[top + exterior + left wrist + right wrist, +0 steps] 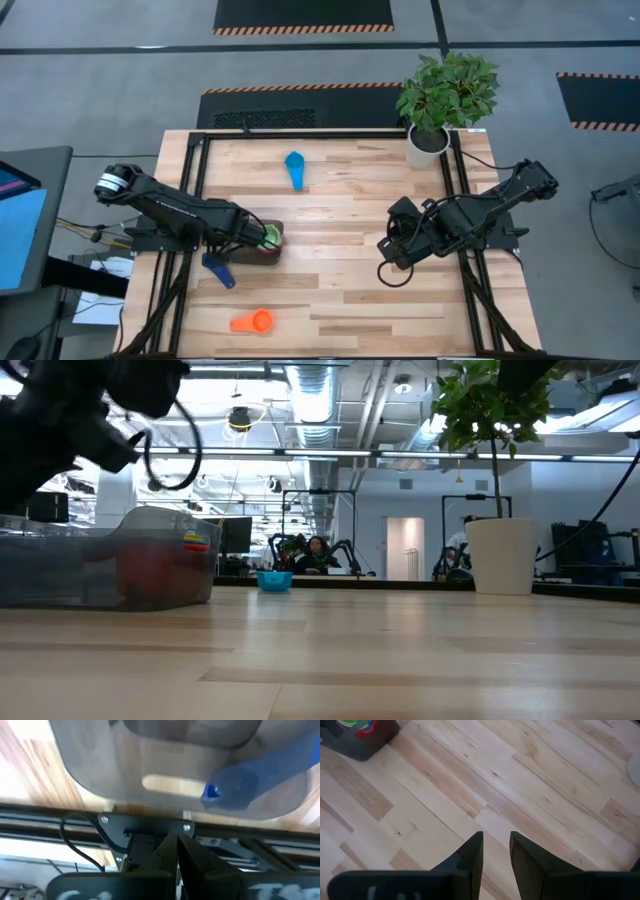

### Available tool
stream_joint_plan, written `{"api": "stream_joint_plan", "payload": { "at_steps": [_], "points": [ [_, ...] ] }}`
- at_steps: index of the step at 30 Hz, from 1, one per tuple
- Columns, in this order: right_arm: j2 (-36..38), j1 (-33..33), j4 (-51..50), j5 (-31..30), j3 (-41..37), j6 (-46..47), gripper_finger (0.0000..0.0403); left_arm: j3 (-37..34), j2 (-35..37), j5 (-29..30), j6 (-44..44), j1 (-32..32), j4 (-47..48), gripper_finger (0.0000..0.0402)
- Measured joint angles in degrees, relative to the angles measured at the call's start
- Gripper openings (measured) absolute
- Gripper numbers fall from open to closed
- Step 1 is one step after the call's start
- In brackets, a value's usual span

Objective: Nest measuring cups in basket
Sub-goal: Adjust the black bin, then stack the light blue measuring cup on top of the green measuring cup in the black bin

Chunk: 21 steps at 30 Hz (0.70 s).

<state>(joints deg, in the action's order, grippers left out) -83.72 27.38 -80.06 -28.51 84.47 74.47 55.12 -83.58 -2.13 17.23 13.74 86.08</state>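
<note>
Orange cup [252, 321] lies nearest you, left of it the dark blue cup [217, 270] just beside the basket [262, 243], where your left gripper [238, 243] hovers pinched together, so reopen before descending; right gripper [392, 250], empty, fingers apart, waits well right.

I see open table [340, 290] at centre, basket [268, 243] at nine o'clock, plant pot [428, 143] blocking two o'clock corner
</note>
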Motion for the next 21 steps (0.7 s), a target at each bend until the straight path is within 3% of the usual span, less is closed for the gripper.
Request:
{"api": "stream_joint_plan", "payload": {
  "at_steps": [13,21],
  "points": [
    [0.00,0.00,0.03,0.17,0.00,-0.82,0.0118,-4.25,0.64,-2.14,1.11,0.07,-10.98,0.0000],
    [0.00,0.00,0.20,0.19,0.00,-1.02,0.0118,-4.23,0.64,-2.16,1.84,0.07,-8.75,0.0000]
  ]
}}
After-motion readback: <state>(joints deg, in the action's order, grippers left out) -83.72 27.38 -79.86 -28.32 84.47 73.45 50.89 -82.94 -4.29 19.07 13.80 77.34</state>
